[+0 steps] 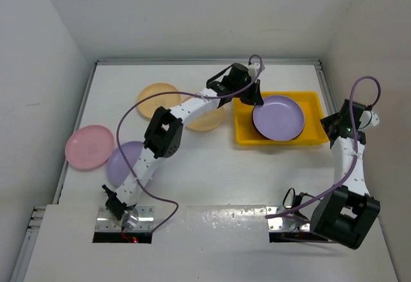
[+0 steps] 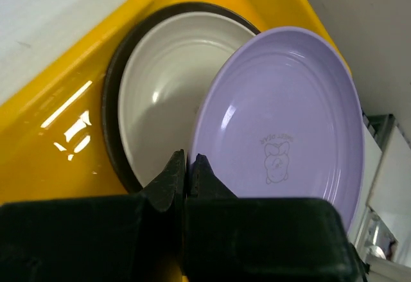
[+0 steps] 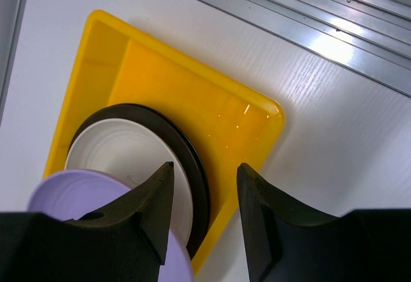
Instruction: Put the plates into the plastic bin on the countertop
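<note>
Yellow plastic catches the eye first: the bin sits on the white counter toward the far right. Inside it a cream plate lies stacked on a larger black plate. The left tool has its two fingers pinched tight on the rim of a lilac plate. That plate hangs tilted over the bin and covers the cream plate in the overhead view. I can't tell from here whether its low edge touches the one below.

The right tool hovers near the bin's right end, fingers spread apart with nothing between them.

Four more plates lie on the left half of the counter. A pink plate is near the left rim, and a second lilac plate is just beside it, partly under the left arm. One pale orange plate lies further back. Another pale orange plate, half hidden by the arm, is just left of the bin.
</note>
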### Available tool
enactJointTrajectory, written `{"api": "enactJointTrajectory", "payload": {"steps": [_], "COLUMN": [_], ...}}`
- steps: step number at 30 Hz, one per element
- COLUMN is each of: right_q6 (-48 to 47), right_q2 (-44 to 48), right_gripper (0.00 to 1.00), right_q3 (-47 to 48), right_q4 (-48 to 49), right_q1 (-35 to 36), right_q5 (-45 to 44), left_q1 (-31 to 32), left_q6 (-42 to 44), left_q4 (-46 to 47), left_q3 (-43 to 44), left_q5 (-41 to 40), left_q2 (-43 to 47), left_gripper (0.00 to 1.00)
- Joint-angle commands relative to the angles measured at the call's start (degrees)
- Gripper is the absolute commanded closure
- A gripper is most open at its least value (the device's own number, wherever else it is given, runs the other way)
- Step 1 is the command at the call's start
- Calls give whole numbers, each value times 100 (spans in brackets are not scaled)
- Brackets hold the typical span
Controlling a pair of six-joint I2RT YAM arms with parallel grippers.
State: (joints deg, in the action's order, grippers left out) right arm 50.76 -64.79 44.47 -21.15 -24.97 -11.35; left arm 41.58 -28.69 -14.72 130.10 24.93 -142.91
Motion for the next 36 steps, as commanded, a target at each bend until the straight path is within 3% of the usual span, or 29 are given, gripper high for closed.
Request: {"api": "enactJointTrajectory", "payload": {"steps": [1,19,21,22,23,24,30,36], "right_q6": [-93,-339,-348,-365,-348,-356,-523,-1101], "right_q2": [90,28,37,55,81,72,28,-138], "right_gripper": [57,57,57,57,57,57,56,49], "right_q3": [-96,-193,-245,-263,-281,-289,-237,202], "right_q4": [49,93,102,102,137,111,190,198], "right_q1": [-60,-61,-60,-60,-69,-78,-61,334], "right_q5": [10,309,318,301,318,309,423,485], "left_q1": [-124,148,201,201,201,201,201,140], "left_q6": [21,293,294,294,354,355,522,1233], "left_q4": [496,1323,1384,1384,1384,1384,1323,937], "left_q3": [270,208,156,156,156,156,226,849], "left_q5": [-444,-1087,-1139,-1139,-1139,-1139,-1192,-1192], "left_q2": [98,-387,-387,-387,-387,-387,-387,-115], "left_gripper": [100,100,92,85,69,65,46,31]}}
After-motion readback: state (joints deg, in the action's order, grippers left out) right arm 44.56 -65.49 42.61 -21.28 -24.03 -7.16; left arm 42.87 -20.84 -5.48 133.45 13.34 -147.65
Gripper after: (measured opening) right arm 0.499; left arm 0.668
